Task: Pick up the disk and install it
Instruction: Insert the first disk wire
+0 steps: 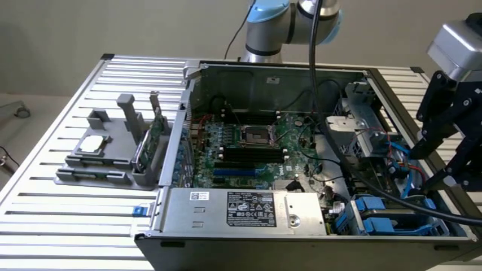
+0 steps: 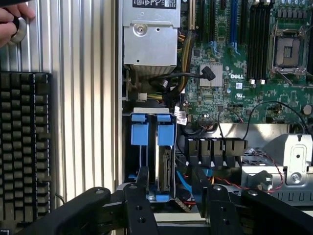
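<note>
Silver slatted aluminium table (image 1: 45,214) carries the open grey metal computer case (image 1: 279,73); inside lies the green motherboard (image 1: 249,141), with the boxy silver power supply (image 1: 241,209) along the near wall; at the exterior view's right the black two-fingered gripper (image 1: 430,168) hangs over the drive bay, jaws spread, grasping nothing; the rectangular silver-grey metal disk (image 2: 167,171), framed by its blue plastic carrier, stands on edge in that bay beside a second blue carrier (image 2: 139,134); the wrist view shows it between the fingers.
</note>
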Controlling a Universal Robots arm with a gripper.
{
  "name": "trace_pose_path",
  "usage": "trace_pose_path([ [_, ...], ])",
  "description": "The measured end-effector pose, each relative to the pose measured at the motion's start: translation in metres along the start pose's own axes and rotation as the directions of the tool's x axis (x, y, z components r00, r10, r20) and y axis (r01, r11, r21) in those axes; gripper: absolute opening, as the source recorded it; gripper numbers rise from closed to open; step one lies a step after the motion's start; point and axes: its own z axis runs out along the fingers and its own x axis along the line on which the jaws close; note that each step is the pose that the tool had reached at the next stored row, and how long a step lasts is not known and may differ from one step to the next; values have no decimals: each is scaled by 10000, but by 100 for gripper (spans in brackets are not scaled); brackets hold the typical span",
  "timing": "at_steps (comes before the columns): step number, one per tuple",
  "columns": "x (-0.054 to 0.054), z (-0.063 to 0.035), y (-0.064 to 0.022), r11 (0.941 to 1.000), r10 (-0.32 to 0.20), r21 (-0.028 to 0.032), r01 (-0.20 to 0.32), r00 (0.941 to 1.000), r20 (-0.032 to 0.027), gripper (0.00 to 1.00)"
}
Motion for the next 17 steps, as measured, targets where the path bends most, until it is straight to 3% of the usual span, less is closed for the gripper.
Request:
trace_pose_path([
  [9,-147,171,-15,10000,4,-2,-4,10000,-1,48],
  [14,-247,253,-48,10000,6,-35,-6,10000,-6,48],
  [16,-279,273,-79,10000,7,-51,-7,10000,-28,48],
  [17,-293,281,-100,10000,8,-59,-8,10000,-70,48],
])
